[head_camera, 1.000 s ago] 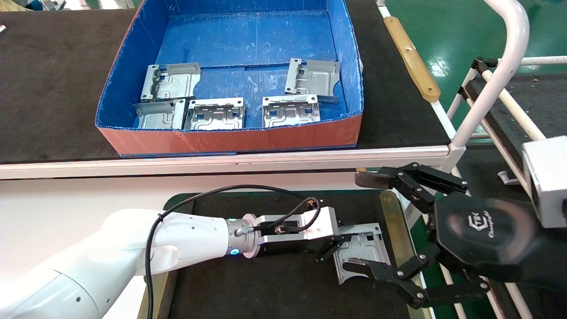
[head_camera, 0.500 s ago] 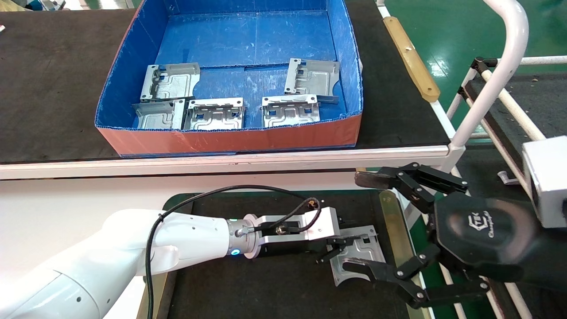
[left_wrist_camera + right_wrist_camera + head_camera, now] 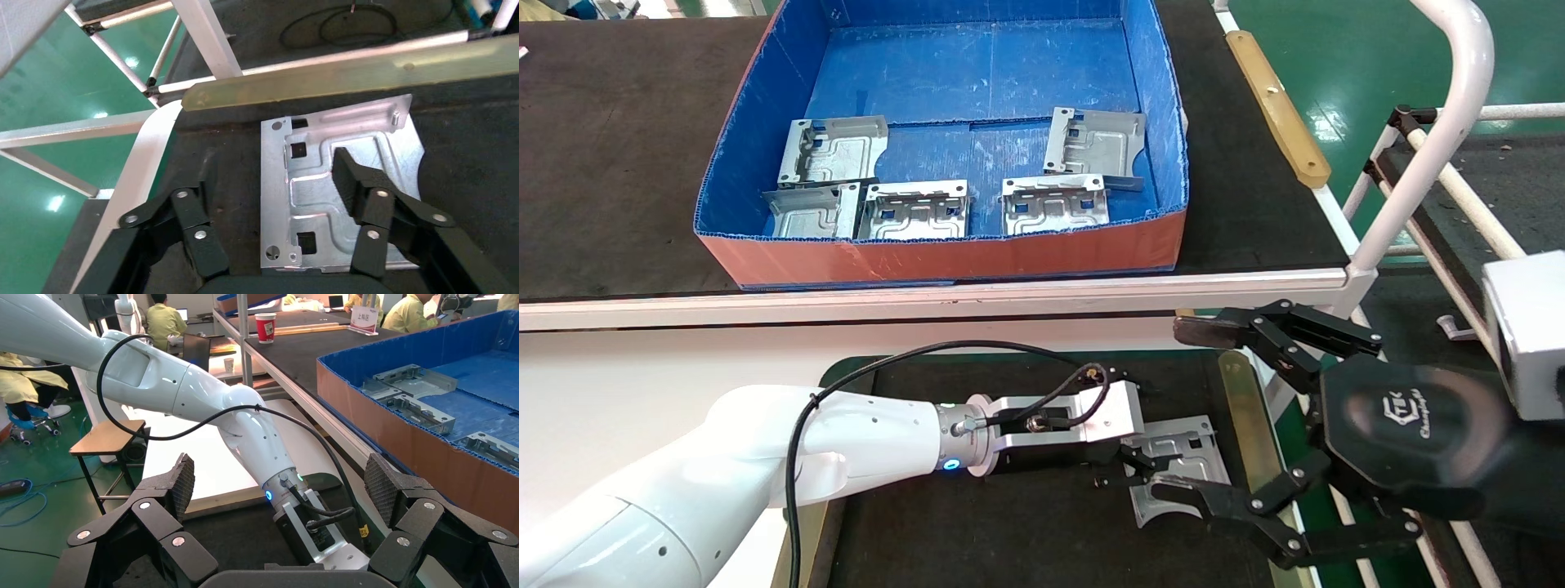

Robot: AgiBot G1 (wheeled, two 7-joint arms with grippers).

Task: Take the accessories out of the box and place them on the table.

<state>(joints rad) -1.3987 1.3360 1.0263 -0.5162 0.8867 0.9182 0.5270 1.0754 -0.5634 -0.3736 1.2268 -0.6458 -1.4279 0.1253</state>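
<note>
- On the black-matted table (image 3: 1009, 531), near its right brass-coloured strip (image 3: 1246, 433), one silver plate (image 3: 1185, 465) lies flat; the left wrist view shows its grooved face up, square holes and bent tabs plain to see (image 3: 318, 202).
- Around that plate sits the left gripper (image 3: 1128, 465), its fingers spread wide. In the left wrist view one finger (image 3: 361, 196) hangs over the plate's face and the other (image 3: 190, 226) is off the plate, over bare mat; neither clamps it.
- Judged from this, the step in hand is the release: this plate is set down and let go, so one accessory is out of the box.
- Farther back, on the longer bench, the blue box (image 3: 944, 253) with its orange-red front wall holds five more plates: two at its left (image 3: 834, 151) (image 3: 813, 211), one just beside them at the front (image 3: 915, 210), and two toward the right (image 3: 1054, 204) (image 3: 1095, 143).
- Off the table's right edge, the right gripper (image 3: 1197, 408) hovers with its fingers wide apart, holding nothing; it looks idle.
- Next, as I judge it, the left arm must lift clear without dragging the freed plate, then reach over the front wall to a plate in the box.
- Gripping one there likely calls for catching a raised tab or edge, since the plates lie flat and two at the left overlap.
</note>
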